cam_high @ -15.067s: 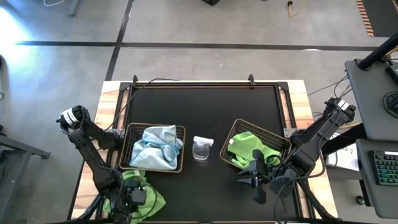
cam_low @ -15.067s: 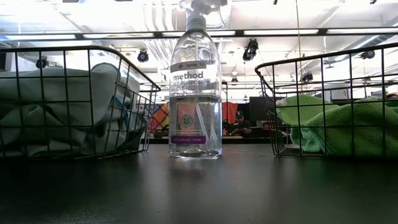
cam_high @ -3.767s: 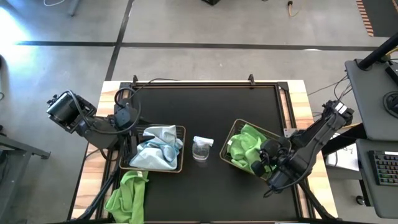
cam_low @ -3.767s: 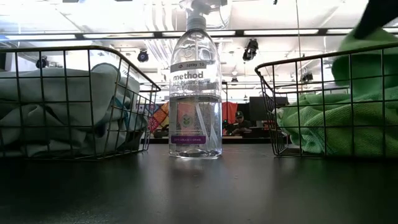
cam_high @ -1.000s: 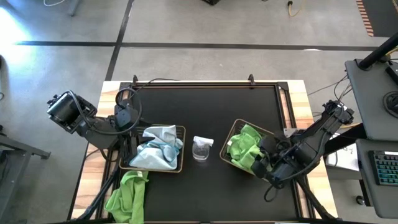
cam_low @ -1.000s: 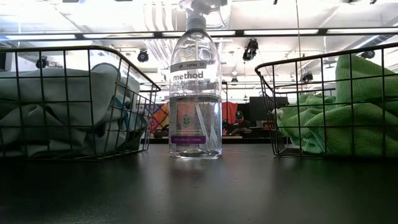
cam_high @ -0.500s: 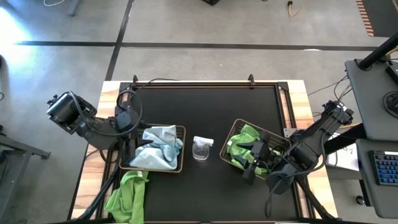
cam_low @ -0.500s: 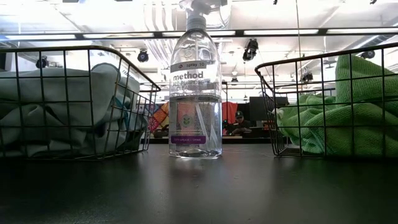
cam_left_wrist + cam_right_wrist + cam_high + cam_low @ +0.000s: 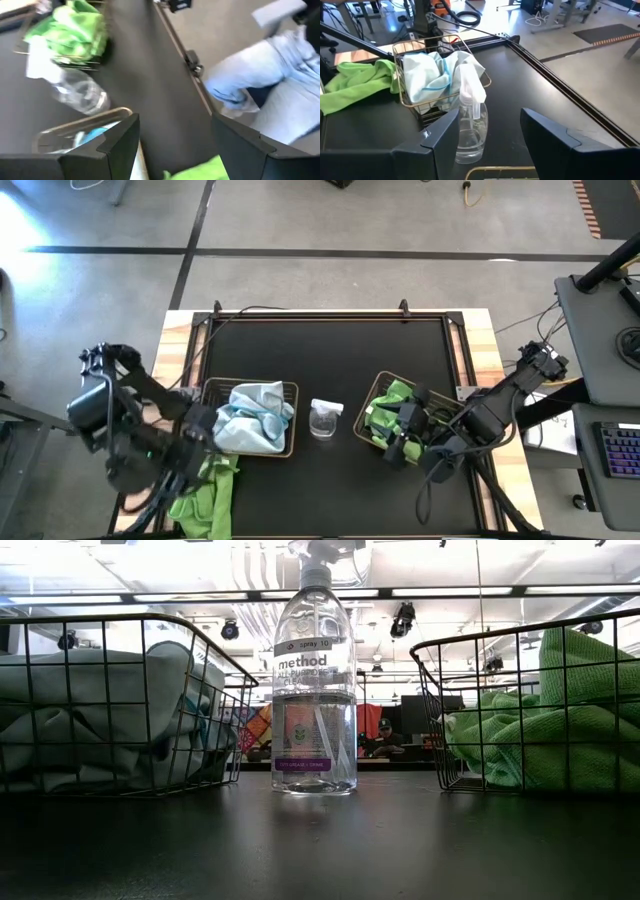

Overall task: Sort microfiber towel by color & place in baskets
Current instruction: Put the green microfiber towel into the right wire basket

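Observation:
The left basket (image 9: 292, 420) holds pale blue microfiber towels (image 9: 250, 418), which heap above its rim (image 9: 435, 75). The right basket (image 9: 452, 412) holds lime green towels (image 9: 388, 415); in the low view they pile up behind its mesh (image 9: 560, 730). Another green towel (image 9: 207, 495) lies crumpled on the table at the near left. My left gripper (image 9: 200, 438) hangs open between that towel and the left basket's near-left corner. My right gripper (image 9: 395, 442) stands open over the right basket's near-left edge, pointing at the bottle. Neither gripper has anything between its fingers (image 9: 175, 135) (image 9: 490, 122).
A clear spray bottle (image 9: 326, 418) stands upright between the two baskets. The black table (image 9: 330, 350) is bare from the baskets to its far edge. In the left wrist view a person's legs in pale jeans (image 9: 265, 75) stand beyond a table edge.
My left arm has risen well up from the green towel on the table and moved toward the left basket's near-left corner, rolling. My right gripper has tipped up, turned toward the bottle and moved up and toward the table's far edge. The green towels in the right basket now pile higher, and the one on the table lies in a narrower heap.

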{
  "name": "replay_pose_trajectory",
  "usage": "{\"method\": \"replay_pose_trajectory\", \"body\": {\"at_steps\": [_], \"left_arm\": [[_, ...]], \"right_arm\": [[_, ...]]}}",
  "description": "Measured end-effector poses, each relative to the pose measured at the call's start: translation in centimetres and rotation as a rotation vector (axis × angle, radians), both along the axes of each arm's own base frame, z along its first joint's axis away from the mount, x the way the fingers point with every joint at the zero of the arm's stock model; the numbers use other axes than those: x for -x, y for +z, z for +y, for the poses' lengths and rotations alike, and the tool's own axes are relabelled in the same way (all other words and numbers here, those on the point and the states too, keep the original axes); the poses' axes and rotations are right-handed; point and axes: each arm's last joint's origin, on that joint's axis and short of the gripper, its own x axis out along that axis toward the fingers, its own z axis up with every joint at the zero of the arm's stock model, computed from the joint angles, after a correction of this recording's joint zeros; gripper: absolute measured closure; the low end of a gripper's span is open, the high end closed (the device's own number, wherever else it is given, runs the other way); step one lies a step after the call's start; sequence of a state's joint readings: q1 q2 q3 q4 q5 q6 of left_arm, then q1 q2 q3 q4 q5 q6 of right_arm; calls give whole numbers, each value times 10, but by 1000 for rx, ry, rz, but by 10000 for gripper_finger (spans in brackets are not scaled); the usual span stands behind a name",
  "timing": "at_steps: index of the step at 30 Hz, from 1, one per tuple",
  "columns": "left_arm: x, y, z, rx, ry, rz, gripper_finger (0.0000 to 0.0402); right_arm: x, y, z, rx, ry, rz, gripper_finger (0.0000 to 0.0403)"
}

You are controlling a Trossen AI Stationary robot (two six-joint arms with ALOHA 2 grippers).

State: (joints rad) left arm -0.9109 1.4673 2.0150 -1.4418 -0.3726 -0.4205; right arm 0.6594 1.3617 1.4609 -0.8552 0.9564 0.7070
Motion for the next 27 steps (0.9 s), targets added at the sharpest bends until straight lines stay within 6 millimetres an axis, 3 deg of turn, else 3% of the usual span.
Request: {"method": "replay_pose_trajectory", "body": {"at_steps": [7,18,27], "left_arm": [[18,-27,-35,82,11,78,173],[46,-90,-85,215,59,186,173],[63,-139,-91,244,269,322,173]], "right_arm": [[-5,-1,-7,-15,7,30,200],[-6,-1,-8,22,47,66,200],[-6,-1,-8,41,57,75,200]]}}
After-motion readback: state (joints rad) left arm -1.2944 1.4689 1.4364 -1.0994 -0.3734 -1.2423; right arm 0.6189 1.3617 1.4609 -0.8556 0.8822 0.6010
